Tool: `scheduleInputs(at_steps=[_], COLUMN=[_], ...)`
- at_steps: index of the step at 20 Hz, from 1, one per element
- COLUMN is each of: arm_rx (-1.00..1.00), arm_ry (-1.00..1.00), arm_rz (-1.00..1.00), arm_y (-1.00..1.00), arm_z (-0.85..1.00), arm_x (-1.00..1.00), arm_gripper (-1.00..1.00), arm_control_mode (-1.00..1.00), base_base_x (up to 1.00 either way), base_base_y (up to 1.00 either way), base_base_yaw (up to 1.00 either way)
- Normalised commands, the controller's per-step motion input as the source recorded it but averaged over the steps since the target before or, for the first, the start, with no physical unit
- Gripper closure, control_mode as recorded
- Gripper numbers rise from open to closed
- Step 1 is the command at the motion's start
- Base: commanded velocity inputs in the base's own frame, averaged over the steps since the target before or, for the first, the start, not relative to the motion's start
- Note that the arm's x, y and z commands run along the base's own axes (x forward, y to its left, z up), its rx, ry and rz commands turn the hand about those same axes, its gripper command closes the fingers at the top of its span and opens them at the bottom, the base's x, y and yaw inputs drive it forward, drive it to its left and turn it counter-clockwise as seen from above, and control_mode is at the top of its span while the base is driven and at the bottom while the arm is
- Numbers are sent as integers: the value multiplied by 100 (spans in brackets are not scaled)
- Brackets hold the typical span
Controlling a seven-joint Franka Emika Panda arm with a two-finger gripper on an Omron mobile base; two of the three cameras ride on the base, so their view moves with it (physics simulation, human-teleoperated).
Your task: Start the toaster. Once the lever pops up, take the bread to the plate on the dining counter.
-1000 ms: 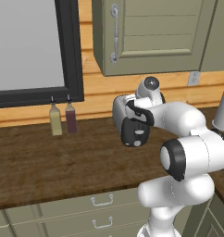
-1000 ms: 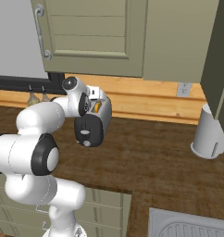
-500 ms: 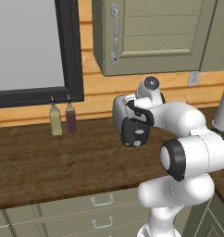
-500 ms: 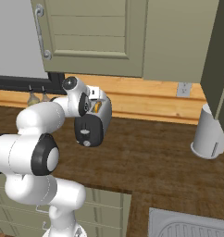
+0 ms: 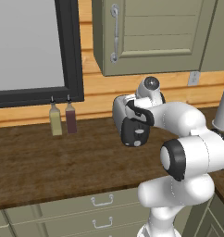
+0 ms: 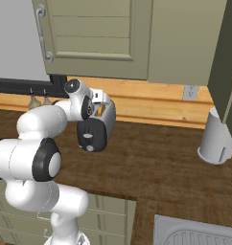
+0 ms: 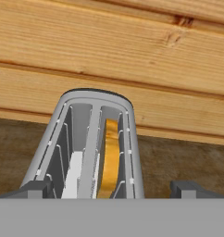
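The silver-white toaster [image 5: 122, 111] stands on the brown counter by the wooden wall, its black end face [image 5: 134, 133] and pale knob turned to the room. It is also in the right base view as the toaster [image 6: 98, 125]. The hand view looks down along the toaster's top [image 7: 93, 139]. A thin slice of bread [image 7: 110, 159] with a golden edge stands in its right slot. My gripper [image 7: 114, 187] is open over the toaster's near end, with one fingertip [image 7: 36, 187] on either side of it. The dining counter and its plate are out of view.
Two small bottles [image 5: 55, 121] stand under the black-framed window at the left. A white cylinder [image 6: 216, 136] stands at the right by the wall. A grey-green cabinet [image 5: 151, 32] hangs above the toaster. A sink [image 6: 194, 234] lies at the lower right. Drawers with handles [image 5: 102, 200] run below the counter.
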Motion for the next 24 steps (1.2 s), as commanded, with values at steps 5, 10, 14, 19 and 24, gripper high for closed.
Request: scheduleInputs(at_steps=[5,10,14,19,24], arm_rx=[0,0,0,0,0], arm_ry=[0,0,0,0,0], arm_rz=[0,0,0,0,0], arm_y=[0,0,0,0,0], arm_z=[0,0,0,0,0], arm_x=[0,0,0,0,0], arm_gripper=[-100,-100,-100,-100,-100], arm_control_mode=[-100,-100,-100,-100,-100], base_base_x=[0,0,0,0,0], base_base_y=[0,0,0,0,0], base_base_yaw=[0,0,0,0,0])
